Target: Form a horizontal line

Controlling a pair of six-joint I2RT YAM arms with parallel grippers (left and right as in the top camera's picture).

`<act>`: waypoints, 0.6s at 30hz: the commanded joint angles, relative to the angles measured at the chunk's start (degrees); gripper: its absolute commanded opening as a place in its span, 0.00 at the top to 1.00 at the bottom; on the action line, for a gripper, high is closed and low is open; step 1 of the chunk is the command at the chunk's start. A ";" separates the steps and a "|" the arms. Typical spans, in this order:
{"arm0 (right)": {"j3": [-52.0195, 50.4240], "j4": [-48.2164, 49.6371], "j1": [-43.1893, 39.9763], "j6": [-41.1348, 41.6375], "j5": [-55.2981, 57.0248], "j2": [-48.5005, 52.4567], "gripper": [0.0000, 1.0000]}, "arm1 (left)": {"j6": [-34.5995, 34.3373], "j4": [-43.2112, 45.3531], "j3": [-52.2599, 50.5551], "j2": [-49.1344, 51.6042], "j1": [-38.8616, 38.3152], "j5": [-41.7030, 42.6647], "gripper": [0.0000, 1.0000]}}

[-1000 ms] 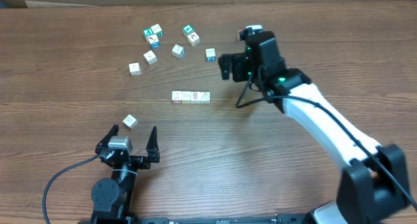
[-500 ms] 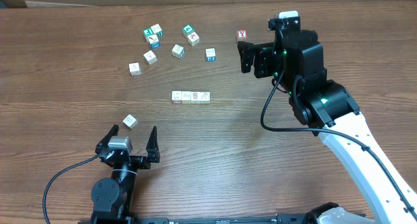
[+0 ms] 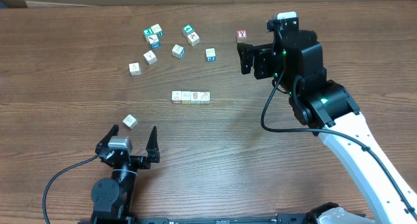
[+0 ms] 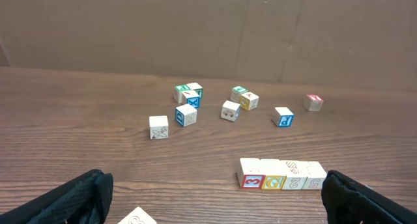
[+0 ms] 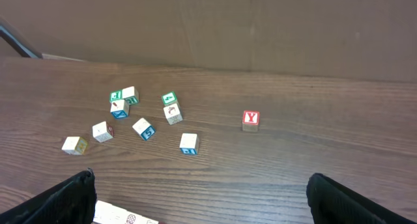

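The horizontal line [image 3: 191, 97] lies near the middle of the table [image 3: 65, 81]. It is four small pale cubes in a straight row, touching side to side and running left to right in the overhead view. In the left wrist view the row [image 4: 282, 174] shows its front faces. The leftmost face has a red figure, the next a yellow letter, and the last two have fainter prints. The right wrist view catches only the row's [image 5: 124, 217] top faces at the bottom edge.

The left gripper [image 3: 133, 134] sits on the near side of the line and off past its left end. Its jaws are spread wide with nothing between them. A single pale cube [image 3: 130, 122] lies just beside those fingertips, between them and the line, apart from the row.

The right gripper [image 3: 251, 60] hangs beyond the line and past its right end. Its jaws are also wide apart and empty, as its dark fingers [image 5: 52, 201] at the corners of its own view show. A cube with a red Y [image 3: 242, 35] stands farther from the line than this gripper, close to it but not touching.

A loose scatter of cubes [image 3: 169, 45] with teal, blue and pale faces lies on the far side of the line, well apart from it. One blue-faced cube [image 3: 210, 54] lies nearest the line's right end.
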 commanded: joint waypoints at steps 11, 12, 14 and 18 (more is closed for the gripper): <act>-1.27 -0.31 -2.08 -1.77 -2.27 -7.13 0.00 | 1.01 -0.09 -0.17 -0.59 0.31 0.44 0.00; -2.14 0.11 -2.08 -1.77 -2.25 -7.82 0.00 | 1.01 -0.09 -0.17 -0.59 0.31 0.44 0.00; -4.92 2.45 -2.12 -1.77 -2.25 -9.64 0.00 | 1.01 -0.09 -0.17 -0.59 0.31 0.44 0.00; -12.46 10.03 -2.43 -1.77 -2.54 -13.66 0.00 | 1.01 -0.09 -0.17 -0.59 0.31 0.44 0.00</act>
